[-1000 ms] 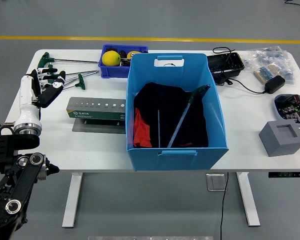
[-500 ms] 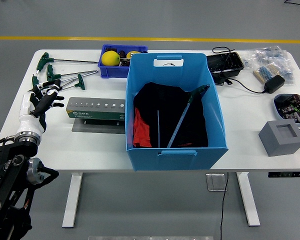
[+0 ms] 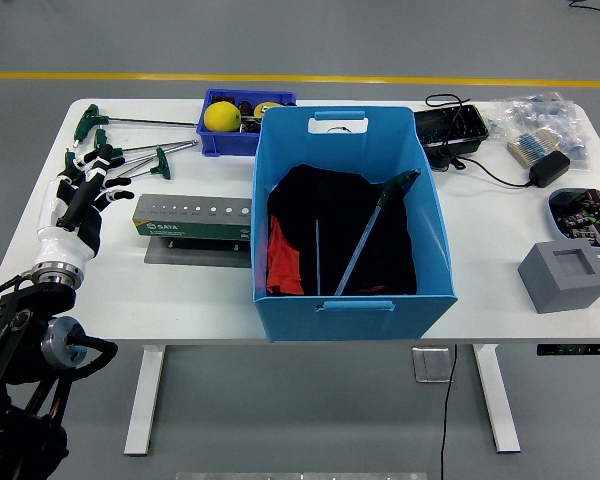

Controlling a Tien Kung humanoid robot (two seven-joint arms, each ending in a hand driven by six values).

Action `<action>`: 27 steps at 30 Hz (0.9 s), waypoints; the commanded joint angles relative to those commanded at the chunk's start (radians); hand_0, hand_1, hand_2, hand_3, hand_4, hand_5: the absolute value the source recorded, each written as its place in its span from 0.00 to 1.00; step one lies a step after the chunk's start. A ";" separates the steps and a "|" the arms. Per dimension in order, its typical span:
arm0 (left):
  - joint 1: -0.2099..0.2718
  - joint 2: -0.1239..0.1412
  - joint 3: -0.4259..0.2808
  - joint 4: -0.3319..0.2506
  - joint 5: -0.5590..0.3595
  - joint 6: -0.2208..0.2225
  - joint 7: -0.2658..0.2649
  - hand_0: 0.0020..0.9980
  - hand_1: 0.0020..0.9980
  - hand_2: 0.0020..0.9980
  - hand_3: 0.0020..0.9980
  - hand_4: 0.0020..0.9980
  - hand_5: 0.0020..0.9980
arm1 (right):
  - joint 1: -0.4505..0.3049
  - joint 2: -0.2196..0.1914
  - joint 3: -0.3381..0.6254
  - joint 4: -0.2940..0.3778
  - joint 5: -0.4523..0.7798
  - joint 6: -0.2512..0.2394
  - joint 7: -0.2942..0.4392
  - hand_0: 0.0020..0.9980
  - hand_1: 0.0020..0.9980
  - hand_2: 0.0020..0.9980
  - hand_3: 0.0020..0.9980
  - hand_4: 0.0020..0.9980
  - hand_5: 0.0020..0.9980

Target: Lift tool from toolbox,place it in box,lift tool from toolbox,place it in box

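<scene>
left hand (image 3: 80,195): fingers spread, empty, at desk (image 3: 160,300) left edge. t-handle tools (image 3: 130,155): just beyond the fingertips, long axes running rightward toward blue box (image 3: 350,290), which already holds one tool (image 3: 370,235). right hand not visible.

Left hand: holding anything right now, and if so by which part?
Nothing is held. The left hand hovers with fingers spread near the T-handle wrenches on the table, gripping none of them. One T-handle tool already leans inside the blue box.
</scene>
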 joint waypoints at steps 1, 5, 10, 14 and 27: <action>0.000 0.000 -0.002 0.003 -0.003 -0.009 -0.003 0.27 0.37 0.49 0.57 0.73 0.38 | 0.000 0.000 0.000 0.000 0.000 0.000 0.000 0.68 0.66 0.73 0.57 0.78 0.69; -0.002 0.000 -0.014 0.021 -0.017 -0.063 -0.007 0.27 0.37 0.49 0.57 0.73 0.38 | 0.001 0.000 0.001 0.000 -0.002 0.000 0.000 0.68 0.66 0.73 0.57 0.78 0.69; -0.012 0.004 -0.027 0.048 0.018 -0.134 0.013 0.28 0.39 0.50 0.58 0.74 0.40 | 0.002 0.000 0.003 0.000 -0.002 -0.001 0.000 0.68 0.66 0.73 0.57 0.78 0.70; -0.022 0.040 -0.029 0.067 0.101 -0.157 0.015 0.28 0.39 0.51 0.59 0.75 0.42 | 0.003 0.000 0.000 0.000 0.002 -0.001 0.001 0.68 0.66 0.73 0.57 0.78 0.69; -0.003 0.022 -0.071 0.080 0.270 -0.120 -0.041 0.27 0.38 0.50 0.58 0.75 0.42 | 0.005 0.000 0.000 0.000 -0.004 -0.001 -0.001 0.68 0.66 0.73 0.57 0.77 0.69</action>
